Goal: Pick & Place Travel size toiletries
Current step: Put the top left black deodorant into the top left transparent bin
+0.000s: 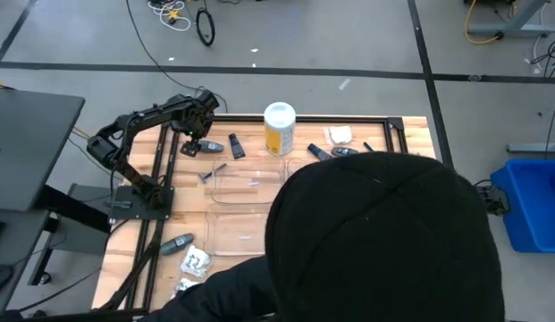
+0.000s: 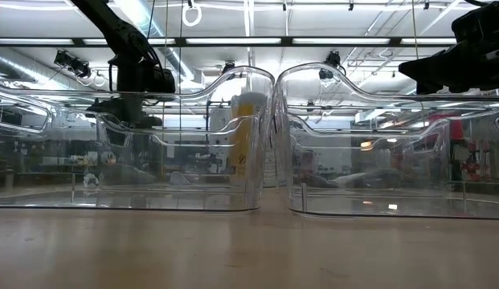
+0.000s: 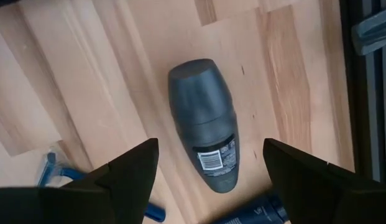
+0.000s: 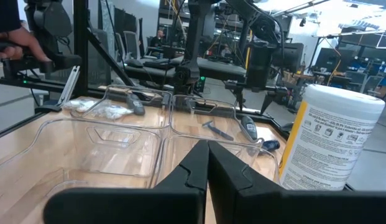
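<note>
A grey oval stick (image 3: 204, 121) lies flat on the wooden table (image 3: 118, 74) at the far left, its label end toward a dark blue tube (image 3: 255, 216). My left gripper (image 3: 211, 146) hangs above it, pointing down and open, with one finger on each side of the stick and clear of it. In the high view the same gripper (image 1: 195, 141) stands by the stick (image 1: 212, 148). A blue razor (image 3: 53, 171) lies close by. My right gripper (image 4: 207, 155) is shut and empty, held level at the table's right side; in the high view a person's head hides it.
Four clear trays (image 1: 250, 183) (image 1: 246, 228) sit mid-table, with a yellow canister (image 1: 279, 128) behind them. More toiletries lie at the far right (image 1: 340, 136) and the near left (image 1: 177, 243). A person's dark-capped head (image 1: 384, 241) covers the table's right and near part.
</note>
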Available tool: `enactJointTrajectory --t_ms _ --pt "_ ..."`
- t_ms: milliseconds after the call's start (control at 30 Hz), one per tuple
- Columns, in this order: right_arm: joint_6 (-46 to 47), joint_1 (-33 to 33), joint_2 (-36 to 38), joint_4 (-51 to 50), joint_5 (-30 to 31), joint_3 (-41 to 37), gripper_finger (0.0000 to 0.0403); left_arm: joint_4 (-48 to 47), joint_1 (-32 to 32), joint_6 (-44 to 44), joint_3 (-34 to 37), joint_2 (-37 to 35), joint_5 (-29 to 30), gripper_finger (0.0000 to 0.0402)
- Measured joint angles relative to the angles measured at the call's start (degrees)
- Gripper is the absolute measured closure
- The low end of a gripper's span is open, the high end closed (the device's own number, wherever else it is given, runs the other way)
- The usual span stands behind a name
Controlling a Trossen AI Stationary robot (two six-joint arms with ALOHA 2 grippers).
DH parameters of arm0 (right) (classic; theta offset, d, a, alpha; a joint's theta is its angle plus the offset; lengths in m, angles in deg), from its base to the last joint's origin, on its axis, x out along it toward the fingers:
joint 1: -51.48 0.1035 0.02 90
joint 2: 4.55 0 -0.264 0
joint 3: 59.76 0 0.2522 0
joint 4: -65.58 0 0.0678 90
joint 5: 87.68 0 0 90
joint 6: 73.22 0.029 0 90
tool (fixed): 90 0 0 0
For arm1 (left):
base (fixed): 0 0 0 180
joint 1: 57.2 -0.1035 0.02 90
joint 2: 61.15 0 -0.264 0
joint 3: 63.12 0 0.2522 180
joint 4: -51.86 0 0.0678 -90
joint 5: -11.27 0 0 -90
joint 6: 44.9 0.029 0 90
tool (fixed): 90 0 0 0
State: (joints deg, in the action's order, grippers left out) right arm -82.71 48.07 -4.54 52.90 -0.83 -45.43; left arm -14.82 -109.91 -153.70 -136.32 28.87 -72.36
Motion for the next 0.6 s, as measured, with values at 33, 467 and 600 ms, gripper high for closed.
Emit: enactJointTrajectory --t_ms 33,467,600 --pt "0.00 0.01 0.00 -0.02 0.01 -0.01 0.0390 -0.14 0.00 -0.05 0.00 0.00 0.09 0.0104" --pt "0.00 0.01 0.00 -0.02 -0.01 -0.01 0.0390 12.97 -0.02 -3.12 8.02 0.00 -1.53 0.0104" --pt "0.00 0.00 0.00 -0.01 0.01 0.00 0.0390 13.62 -0.02 -3.29 9.03 0.00 -1.82 0.0104"
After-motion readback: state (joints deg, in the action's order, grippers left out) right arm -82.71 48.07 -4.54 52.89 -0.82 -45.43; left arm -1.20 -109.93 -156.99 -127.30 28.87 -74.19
